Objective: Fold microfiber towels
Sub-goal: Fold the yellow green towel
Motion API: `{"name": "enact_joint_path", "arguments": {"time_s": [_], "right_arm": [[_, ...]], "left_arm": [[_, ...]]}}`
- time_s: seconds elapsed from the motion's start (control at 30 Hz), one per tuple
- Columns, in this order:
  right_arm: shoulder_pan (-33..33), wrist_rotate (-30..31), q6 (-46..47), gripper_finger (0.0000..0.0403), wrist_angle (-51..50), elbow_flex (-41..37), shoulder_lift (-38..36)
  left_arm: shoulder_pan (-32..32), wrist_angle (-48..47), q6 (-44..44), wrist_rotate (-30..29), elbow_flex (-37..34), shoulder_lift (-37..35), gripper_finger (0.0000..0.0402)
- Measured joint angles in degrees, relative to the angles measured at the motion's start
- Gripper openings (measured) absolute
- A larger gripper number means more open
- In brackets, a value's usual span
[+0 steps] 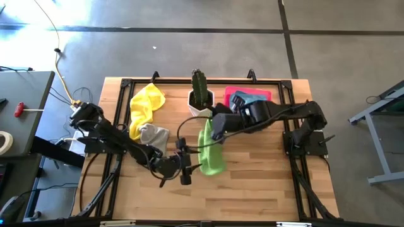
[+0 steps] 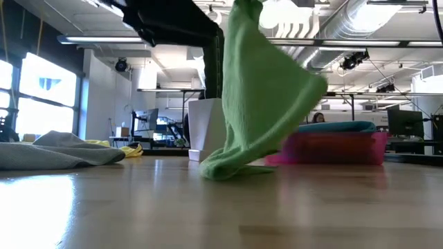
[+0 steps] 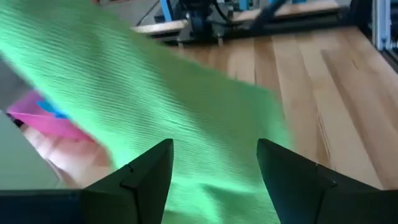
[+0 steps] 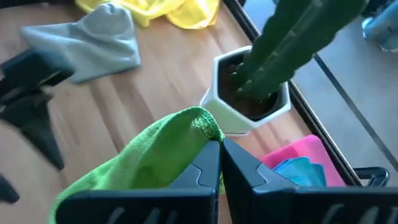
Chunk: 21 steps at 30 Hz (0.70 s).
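A lime green towel [image 1: 211, 151] hangs from my right gripper [image 1: 213, 129], which is shut on its top over the table's middle. Its lower end [image 2: 228, 166] lies bunched on the table. My left gripper [image 1: 187, 165] is open just left of the towel. In the left wrist view [image 3: 214, 149] its fingers stand apart, with the green cloth [image 3: 186, 106] spread in front of them. A yellow towel [image 1: 146, 104] and a grey towel [image 1: 153, 135] lie crumpled at the far left. A light blue towel [image 1: 246, 99] lies in the pink tray [image 1: 265, 93]. My right gripper pinches the green towel's top, a bunched fold or corner [image 4: 202, 124], between its two shut fingers. The fingers come from above, slanting in from the table's right. The towel hangs below them, spreading out downward, and its lower end rests on the table.
A cactus in a white pot [image 1: 201, 98] stands just behind the hanging towel, at the far middle. The pink tray stands right of it along the far edge. The near half of the wooden table [image 1: 252, 195] is bare wood.
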Motion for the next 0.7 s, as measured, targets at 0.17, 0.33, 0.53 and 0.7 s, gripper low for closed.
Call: {"name": "enact_joint_path", "arguments": {"time_s": [0.17, 0.33, 0.53, 0.7], "right_arm": [[-1.7, -3.7, 0.0, 0.0, 0.5, -3.9, 0.0], [-1.6, -3.9, 0.1, 0.0, 0.3, -8.5, 0.1], [-1.7, -4.4, 1.3, 0.0, 0.7, -11.7, 0.0], [-1.7, -6.1, 1.4, 0.0, 0.4, -12.5, 0.0]], "left_arm": [[-1.0, 2.3, 0.7, 0.4, 0.0, 6.2, 0.0225], [-1.5, 12.2, 8.2, -0.3, 0.0, 15.0, 0.0225], [0.0, 23.7, 13.2, -4.1, 3.0, 23.6, 0.0225], [2.0, 20.9, 13.1, -4.3, 6.8, 27.2, 0.0225]]}}
